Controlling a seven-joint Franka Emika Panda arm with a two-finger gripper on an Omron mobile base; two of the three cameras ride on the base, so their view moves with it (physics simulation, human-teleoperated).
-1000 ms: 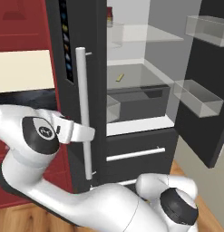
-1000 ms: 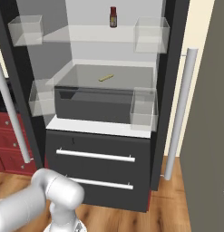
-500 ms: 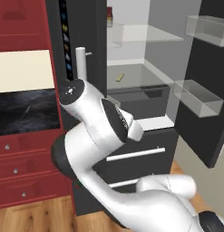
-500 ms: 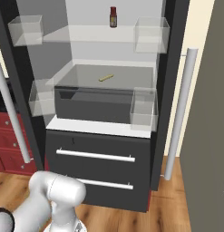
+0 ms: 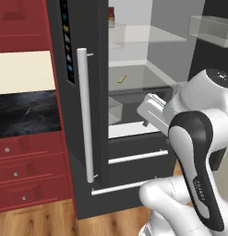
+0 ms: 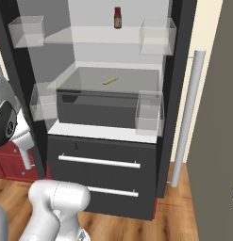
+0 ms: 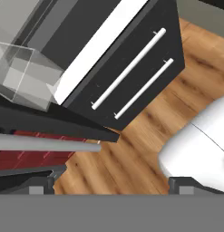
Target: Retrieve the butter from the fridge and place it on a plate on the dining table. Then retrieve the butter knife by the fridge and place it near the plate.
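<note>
While the butter (image 6: 110,81) sits unmoved in the fridge (image 6: 104,136), arm now swung rightward, gripper (image 7: 111,183) spread wide.

Arm swung right across left base view, off door handle (image 5: 85,115), now before open fridge (image 6: 108,108) interior.

Your fridge (image 6: 113,141) stands open: the butter (image 6: 110,81) lies flat on the mid shelf (image 6: 89,80) (atop the dark drawer box), a red bottle (image 6: 118,18) upright on the top shelf.
</note>
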